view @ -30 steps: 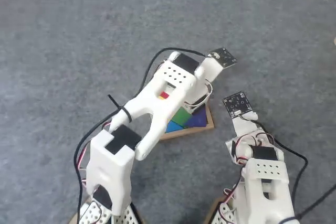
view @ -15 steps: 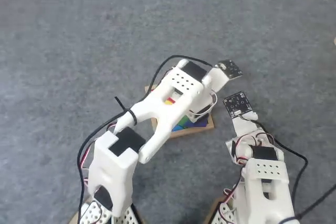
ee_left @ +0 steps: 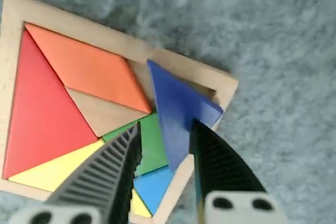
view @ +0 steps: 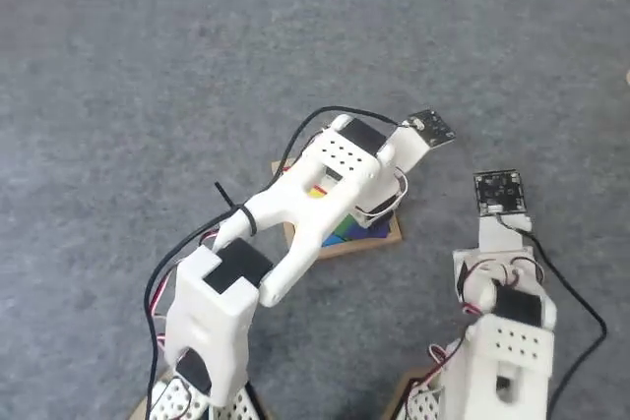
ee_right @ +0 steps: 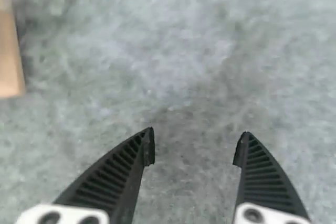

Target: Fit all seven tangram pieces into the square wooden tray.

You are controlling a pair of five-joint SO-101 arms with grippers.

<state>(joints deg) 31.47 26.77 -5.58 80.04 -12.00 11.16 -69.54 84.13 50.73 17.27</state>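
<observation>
The square wooden tray holds red, orange, yellow, green and light blue pieces. A bare wooden gap shows in the middle. A dark blue triangle lies tilted over the tray's corner, between the fingers of my left gripper. One finger touches it and the other stands a little off it, so the gripper is open. In the high view the left arm covers most of the tray. My right gripper hangs open over bare carpet.
Grey carpet surrounds the tray on all sides. The right arm stands to the right of the tray, apart from it. A tray corner shows at the edge of the right wrist view.
The right arm has swung to the right, away from the tray. The left arm shifted over the tray a second ago and has since kept still.
</observation>
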